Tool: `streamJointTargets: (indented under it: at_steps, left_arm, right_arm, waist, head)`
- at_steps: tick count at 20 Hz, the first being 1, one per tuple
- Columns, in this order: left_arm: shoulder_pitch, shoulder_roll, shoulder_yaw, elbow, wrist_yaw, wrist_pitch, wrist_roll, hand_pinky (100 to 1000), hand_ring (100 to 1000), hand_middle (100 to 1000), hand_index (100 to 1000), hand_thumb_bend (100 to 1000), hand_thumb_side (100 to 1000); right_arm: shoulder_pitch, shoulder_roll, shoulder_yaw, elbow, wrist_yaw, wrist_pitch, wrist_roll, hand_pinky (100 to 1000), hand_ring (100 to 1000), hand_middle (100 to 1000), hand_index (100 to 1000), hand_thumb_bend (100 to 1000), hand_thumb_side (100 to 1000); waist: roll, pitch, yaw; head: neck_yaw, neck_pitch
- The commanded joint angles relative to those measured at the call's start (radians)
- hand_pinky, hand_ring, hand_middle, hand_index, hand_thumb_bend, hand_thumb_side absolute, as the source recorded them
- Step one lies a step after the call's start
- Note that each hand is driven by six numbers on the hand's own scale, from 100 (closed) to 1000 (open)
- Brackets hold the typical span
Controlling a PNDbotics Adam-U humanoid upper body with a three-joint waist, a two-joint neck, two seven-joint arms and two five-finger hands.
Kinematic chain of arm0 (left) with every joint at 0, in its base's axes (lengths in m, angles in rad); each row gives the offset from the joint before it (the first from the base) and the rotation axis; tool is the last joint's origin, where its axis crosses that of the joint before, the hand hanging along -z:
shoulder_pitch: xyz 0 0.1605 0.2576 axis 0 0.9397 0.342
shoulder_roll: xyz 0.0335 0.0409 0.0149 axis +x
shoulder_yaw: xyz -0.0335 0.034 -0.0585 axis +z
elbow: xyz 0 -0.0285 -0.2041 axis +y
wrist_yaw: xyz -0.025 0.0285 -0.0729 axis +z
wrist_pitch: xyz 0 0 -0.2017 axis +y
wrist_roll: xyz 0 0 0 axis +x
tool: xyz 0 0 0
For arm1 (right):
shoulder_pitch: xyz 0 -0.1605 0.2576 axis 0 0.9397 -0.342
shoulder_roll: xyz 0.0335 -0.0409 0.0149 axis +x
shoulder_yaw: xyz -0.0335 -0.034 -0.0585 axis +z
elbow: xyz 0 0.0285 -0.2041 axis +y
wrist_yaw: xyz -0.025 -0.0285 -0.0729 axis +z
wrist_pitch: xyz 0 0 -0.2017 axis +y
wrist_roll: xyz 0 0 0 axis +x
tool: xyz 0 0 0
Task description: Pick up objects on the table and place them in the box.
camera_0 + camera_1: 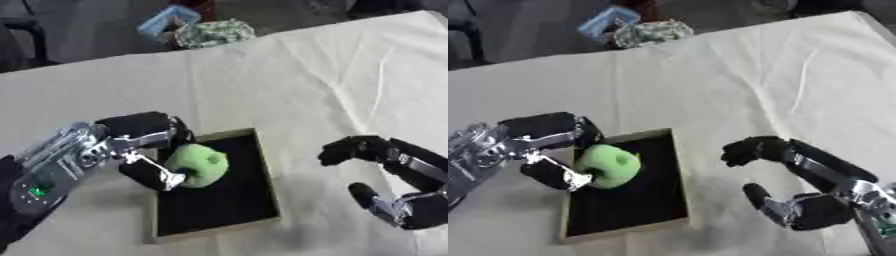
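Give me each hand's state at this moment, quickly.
Left hand: shut on the green toy, over the box.
Right hand: holds nothing, fingers curled, beside the box.

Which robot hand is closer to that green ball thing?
The left. The left robot hand is curled round the green ball, holding it over the box. The right robot hand is off beyond the box's right side, holding nothing.
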Motion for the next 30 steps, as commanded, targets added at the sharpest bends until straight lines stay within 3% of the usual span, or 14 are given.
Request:
streamJointTargets:
  at_steps: [1,3,5,8,9,10,16,20,25,30]
  left_arm:
    - [-0.012,0.010,0.009,-0.001,0.003,-0.010,-0.015,691,680,660,776,100,391]
    - [-0.012,0.010,0.012,-0.005,0.001,-0.012,-0.016,715,713,693,808,117,420]
    - [-0.011,0.011,0.017,-0.014,0.000,-0.010,-0.017,738,736,728,836,205,456]
    - [-0.010,0.014,0.022,-0.026,0.002,-0.004,-0.020,746,741,740,846,232,473]
    - [-0.009,0.015,0.027,-0.030,0.003,0.001,-0.016,783,778,791,898,366,598]
    - [-0.007,0.017,0.033,-0.039,0.004,0.012,-0.009,786,787,803,909,399,635]
    - [-0.001,0.019,0.054,-0.089,0.014,0.079,0.061,790,810,831,928,488,746]
    - [0.015,0.023,0.092,-0.156,0.048,0.115,0.130,768,792,814,917,435,769]
    - [0.081,0.012,0.190,-0.278,0.142,0.170,0.260,742,776,797,894,357,790]
    - [0.175,-0.027,0.302,-0.312,0.241,0.132,0.451,724,764,784,881,326,792]
  right_arm:
    - [-0.012,-0.008,-0.003,-0.017,-0.008,-0.001,0.001,800,792,789,919,100,511]
    - [-0.012,-0.007,-0.003,-0.017,-0.008,-0.001,0.002,800,792,789,919,100,512]
    - [-0.012,-0.008,-0.004,-0.017,-0.007,-0.001,0.001,800,792,789,919,100,511]
    - [-0.011,-0.008,-0.004,-0.017,-0.007,-0.001,0.001,800,792,789,919,100,511]
    - [-0.011,-0.008,-0.004,-0.017,-0.007,-0.001,0.001,800,793,789,919,100,511]
    - [-0.011,-0.008,-0.004,-0.016,-0.007,-0.001,0.001,801,793,789,919,100,510]
    - [-0.012,-0.008,-0.005,-0.016,-0.006,-0.002,0.001,801,793,789,919,100,510]
    - [-0.011,-0.008,-0.006,-0.015,-0.005,-0.002,-0.001,801,793,790,919,100,509]
    - [-0.010,-0.007,-0.010,-0.015,-0.002,-0.002,-0.006,801,793,790,920,100,507]
    - [-0.008,-0.006,-0.017,-0.015,0.002,-0.003,-0.016,801,793,790,920,100,506]
  waist:
    - [-0.005,-0.014,0.001]
    - [-0.005,-0.014,0.002]
    - [-0.005,-0.014,0.003]
    - [-0.006,-0.014,0.004]
    - [-0.006,-0.015,0.006]
    - [-0.006,-0.016,0.007]
    - [-0.008,-0.016,0.008]
    - [-0.010,-0.016,0.012]
    - [-0.016,-0.016,0.023]
    - [-0.022,-0.016,0.037]
  head:
    - [0.004,-0.005]
    - [0.003,-0.005]
    - [0.003,-0.004]
    - [0.003,-0.003]
    - [0.002,-0.003]
    - [0.001,-0.002]
    - [-0.005,-0.003]
    - [-0.008,-0.004]
    - [-0.013,-0.004]
    - [-0.020,-0.003]
